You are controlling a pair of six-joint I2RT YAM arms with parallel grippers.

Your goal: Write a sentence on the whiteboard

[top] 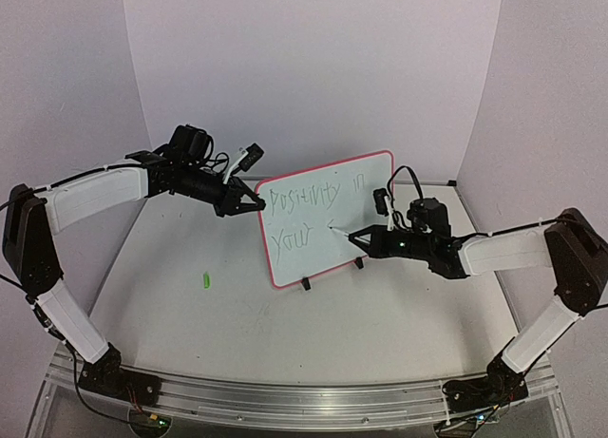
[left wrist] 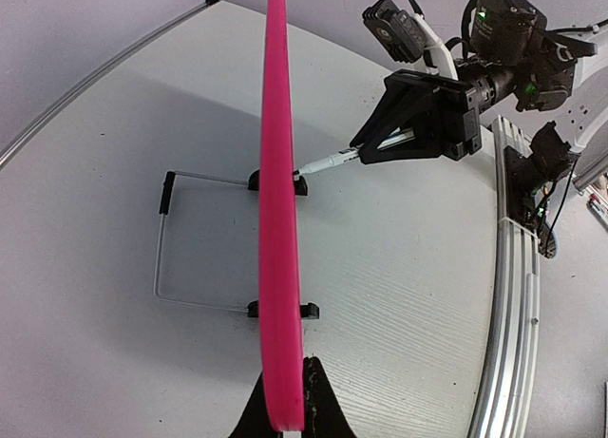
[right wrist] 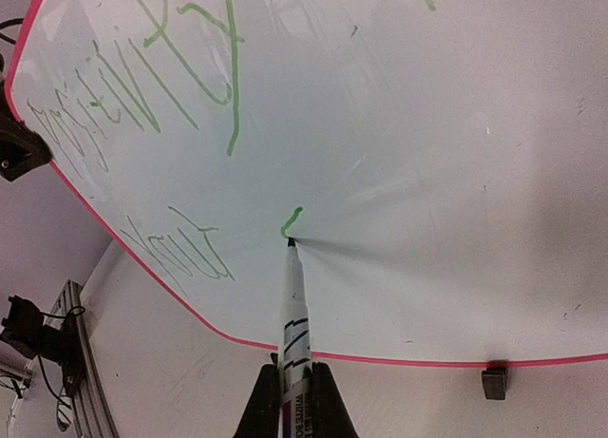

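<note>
Only right wrist shows marker [right wrist: 293, 314] tip at green stroke [right wrist: 293, 221]; right gripper [right wrist: 293, 379] grips marker, left gripper [top: 256, 203] whiteboard [top: 318, 256] rim.

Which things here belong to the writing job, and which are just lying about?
In use: whiteboard, clamped by left gripper; green sentence; marker in right gripper, tip on board.
Lying about: small green object, possibly a cap.

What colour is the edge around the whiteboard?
Bright pink-red. The whiteboard shows its rim best in the left wrist view.
</note>
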